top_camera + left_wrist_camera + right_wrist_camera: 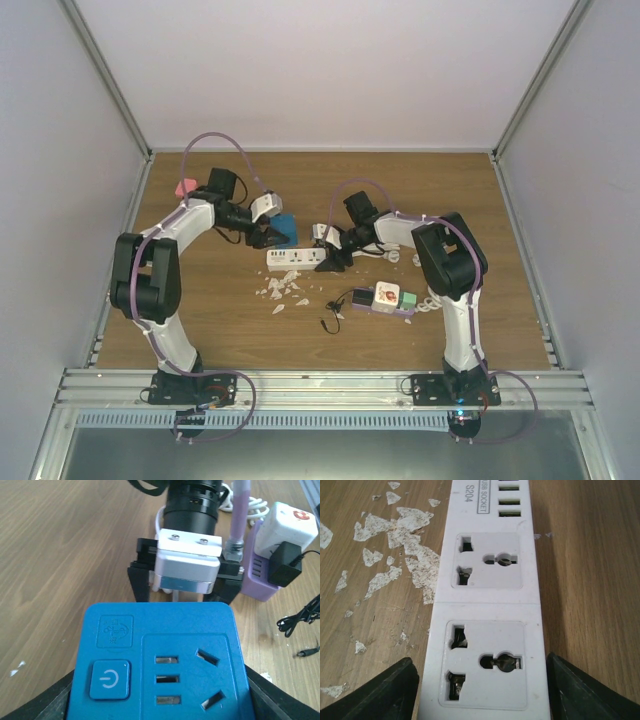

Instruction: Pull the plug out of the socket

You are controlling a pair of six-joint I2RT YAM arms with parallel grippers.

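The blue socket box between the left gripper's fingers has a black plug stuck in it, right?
Not quite. The blue socket box is between the left gripper's fingers, but no plug is in it. The left wrist view shows all its holes empty. The black plug is over at the purple socket block instead.

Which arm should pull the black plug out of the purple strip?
The right. Its gripper has the white strip between its fingers, nearer the purple strip where the black plug sits. The left gripper is farther off and shut on the blue socket.
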